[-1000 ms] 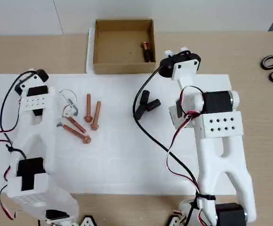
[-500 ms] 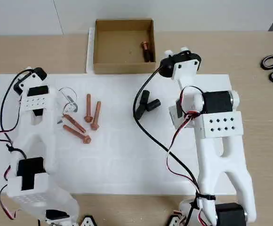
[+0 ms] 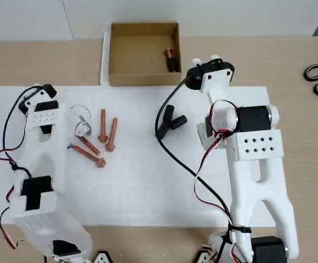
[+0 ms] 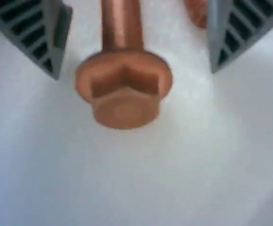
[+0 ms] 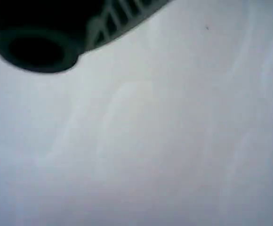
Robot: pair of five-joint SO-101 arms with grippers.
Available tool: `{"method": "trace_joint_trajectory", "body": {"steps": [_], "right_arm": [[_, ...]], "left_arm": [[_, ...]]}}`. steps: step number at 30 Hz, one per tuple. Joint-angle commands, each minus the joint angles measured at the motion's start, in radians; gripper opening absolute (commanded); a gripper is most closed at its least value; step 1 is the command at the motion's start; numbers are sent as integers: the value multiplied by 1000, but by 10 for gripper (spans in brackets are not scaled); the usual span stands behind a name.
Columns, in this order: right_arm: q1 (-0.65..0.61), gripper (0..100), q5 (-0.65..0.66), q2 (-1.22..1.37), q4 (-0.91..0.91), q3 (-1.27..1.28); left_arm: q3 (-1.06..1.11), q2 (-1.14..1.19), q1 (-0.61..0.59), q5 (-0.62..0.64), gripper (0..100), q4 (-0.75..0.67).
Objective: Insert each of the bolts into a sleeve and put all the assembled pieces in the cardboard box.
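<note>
Copper bolts, four of them, lie unsleeved on the white sheet apart from the black sleeves, one assembled piece sits in the cardboard box, the left tool gapes around one bolt head gripping nothing, and the right tool's grip cannot be told.

Left hand pointing down, fingers spread; right arm stretched forward.
</note>
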Motion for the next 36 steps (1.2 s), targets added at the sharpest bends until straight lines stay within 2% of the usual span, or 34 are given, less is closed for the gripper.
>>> {"method": "trace_joint_trajectory", "body": {"steps": [1, 5, 10, 19, 28, 33, 36], "right_arm": [[7, 3, -9, -31, -15, -5], [7, 3, -9, -31, -15, -5], [7, 3, -9, -31, -15, -5], [7, 3, -9, -31, -15, -5], [7, 3, -9, -33, -15, -5], [7, 3, -9, -33, -15, -5], [7, 3, -9, -33, -15, -9]], "left_arm": [[-41, 0, 2, 14, 195, -8], [-41, 0, 2, 14, 174, -9], [-41, 0, 2, 11, 32, -15], [-50, -3, 2, 11, 5, -15], [-154, -9, 8, 11, 5, -6], [-259, -9, 75, -2, 5, 133], [-383, -9, 118, -64, 5, 256]]}}
